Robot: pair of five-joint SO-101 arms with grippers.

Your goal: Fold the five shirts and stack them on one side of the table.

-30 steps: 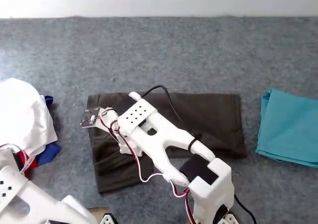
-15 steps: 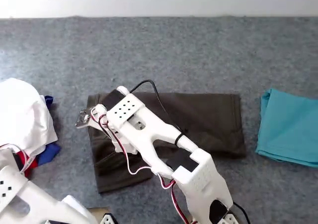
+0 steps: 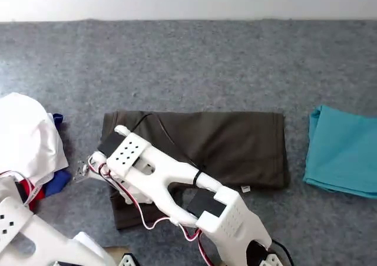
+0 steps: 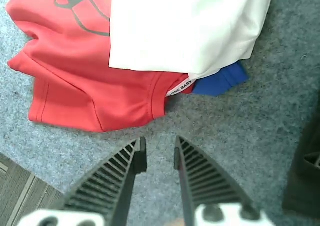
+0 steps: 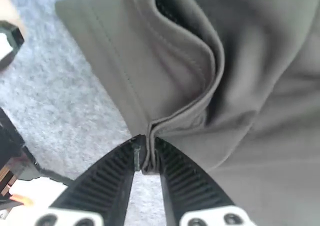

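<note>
A dark olive shirt (image 3: pixel 235 145) lies spread in the middle of the grey carpeted table. My right arm (image 3: pixel 141 163) stretches across the shirt's front left part to its left edge. There my right gripper (image 5: pixel 145 158) is shut on a folded hem of the dark olive shirt (image 5: pixel 240 100), with bare carpet just beyond. At the left, a white shirt (image 3: pixel 26 136) lies on a red shirt (image 4: pixel 75 60) and a blue shirt (image 4: pixel 220 80). My left gripper (image 4: pixel 159 156) hangs over the carpet beside that pile, slightly open and holding nothing. A folded teal shirt (image 3: pixel 344 151) lies at the right.
My left arm's white body (image 3: pixel 29 236) fills the front left corner. The table's front left edge (image 4: pixel 15 186) is close to the left gripper. Bare carpet (image 3: pixel 194 65) stretches behind the shirts up to the white wall.
My right arm has swung left and toward the front, from the dark shirt's back left corner to its left edge. The piles and the left arm have not moved.
</note>
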